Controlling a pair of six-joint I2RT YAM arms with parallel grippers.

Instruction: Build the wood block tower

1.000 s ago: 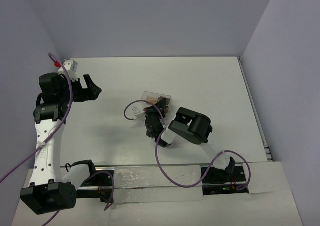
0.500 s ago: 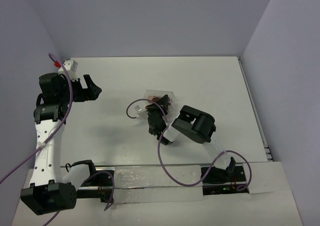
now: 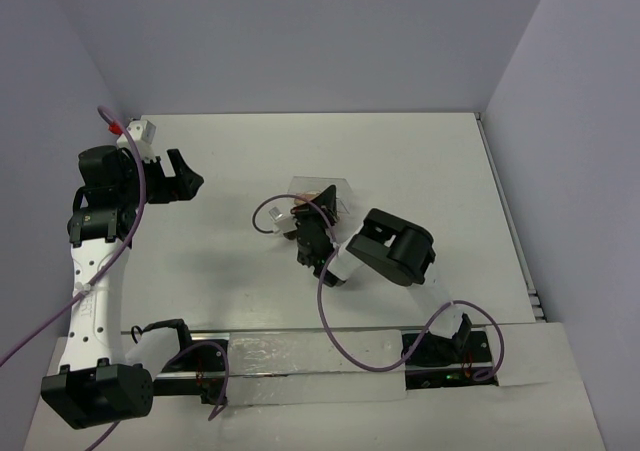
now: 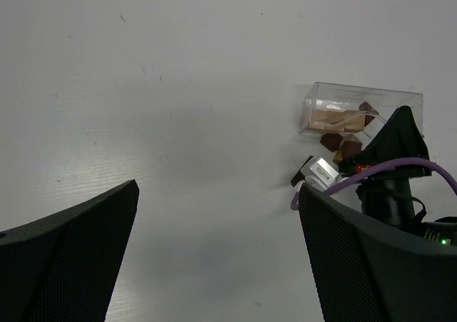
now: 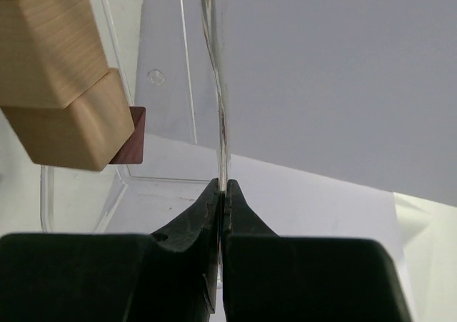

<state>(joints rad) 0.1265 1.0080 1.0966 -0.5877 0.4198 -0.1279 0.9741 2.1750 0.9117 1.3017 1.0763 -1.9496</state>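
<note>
You have the right gripper (image 5: 222,188) pinched thin on the wall of the clear plastic tray (image 5: 164,151) at mid-frame, likely to spill out the wood blocks (image 5: 53,65); next, tip it gently.

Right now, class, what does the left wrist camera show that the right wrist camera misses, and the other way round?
Left wrist only: the whole tray, the table around it, brown blocks beside the tray, a purple cable, and the left gripper open wide.
Right wrist only: the right gripper pinched shut on the tray's thin clear wall, seen close up.
Both: the tray, the tan blocks and at least one of the brown blocks.
</note>
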